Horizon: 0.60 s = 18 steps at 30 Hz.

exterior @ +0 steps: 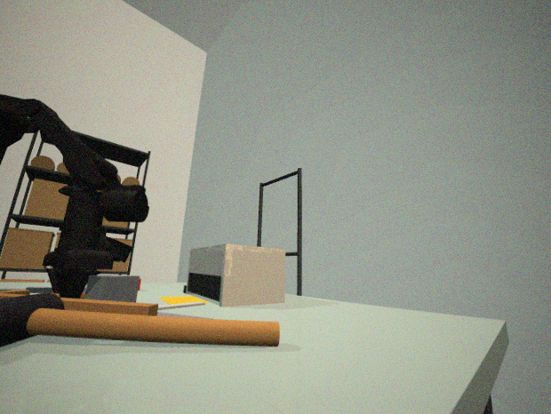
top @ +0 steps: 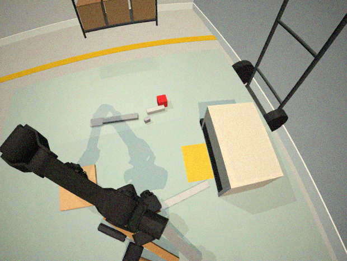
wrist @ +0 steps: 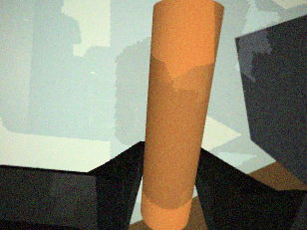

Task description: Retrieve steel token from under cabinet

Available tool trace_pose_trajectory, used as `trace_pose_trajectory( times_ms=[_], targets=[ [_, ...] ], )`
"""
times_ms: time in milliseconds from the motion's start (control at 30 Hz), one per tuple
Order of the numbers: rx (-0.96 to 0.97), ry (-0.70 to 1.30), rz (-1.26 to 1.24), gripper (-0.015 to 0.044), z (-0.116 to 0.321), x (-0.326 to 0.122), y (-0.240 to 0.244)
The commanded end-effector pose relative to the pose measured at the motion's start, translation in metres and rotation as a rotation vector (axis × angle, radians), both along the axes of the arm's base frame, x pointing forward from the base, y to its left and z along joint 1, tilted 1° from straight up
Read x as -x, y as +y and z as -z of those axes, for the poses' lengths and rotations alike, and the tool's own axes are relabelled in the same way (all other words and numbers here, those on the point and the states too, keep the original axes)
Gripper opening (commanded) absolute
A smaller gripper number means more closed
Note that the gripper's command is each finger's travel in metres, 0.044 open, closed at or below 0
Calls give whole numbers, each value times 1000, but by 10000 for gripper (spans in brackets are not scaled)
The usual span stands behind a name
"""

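The cabinet point(top: 247, 145) point(exterior: 253, 278) stands at the right with a dark opening along its bottom front. The yellow marked area point(top: 196, 162) point(exterior: 182, 299) lies in front of it. The token cannot be made out in any view. My gripper point(exterior: 71, 291) point(wrist: 167, 149) points down, low over the table, shut on a round orange handle point(wrist: 181, 99). In the top view the arm hides the fingers. A long pale flat bar point(top: 186, 194) runs from beneath the gripper toward the cabinet's near corner, its tip just outside the marked area; its join to the handle is hidden.
A mallet-like tool with an orange handle point(exterior: 155, 327) lies in the foreground. A grey block point(exterior: 113, 288) stands beside the fingers. Farther back lie a grey stepped bar point(top: 120, 118), a pale block point(top: 155, 109), a small grey piece point(top: 147, 119) and a red cube point(top: 162, 100).
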<state>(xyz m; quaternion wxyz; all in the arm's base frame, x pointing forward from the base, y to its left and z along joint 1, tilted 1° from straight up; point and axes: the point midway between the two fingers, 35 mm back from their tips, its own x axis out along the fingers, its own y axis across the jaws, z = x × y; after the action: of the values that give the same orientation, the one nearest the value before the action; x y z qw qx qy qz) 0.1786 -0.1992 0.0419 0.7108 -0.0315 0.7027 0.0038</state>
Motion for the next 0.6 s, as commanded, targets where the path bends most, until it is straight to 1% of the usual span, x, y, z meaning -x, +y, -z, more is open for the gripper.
trace_pose_trajectory(
  times_ms=[0,567],
  targets=[
    [1,0,0,5,0,0,0],
    [-5,0,42,0,0,-21,0]
  ],
)
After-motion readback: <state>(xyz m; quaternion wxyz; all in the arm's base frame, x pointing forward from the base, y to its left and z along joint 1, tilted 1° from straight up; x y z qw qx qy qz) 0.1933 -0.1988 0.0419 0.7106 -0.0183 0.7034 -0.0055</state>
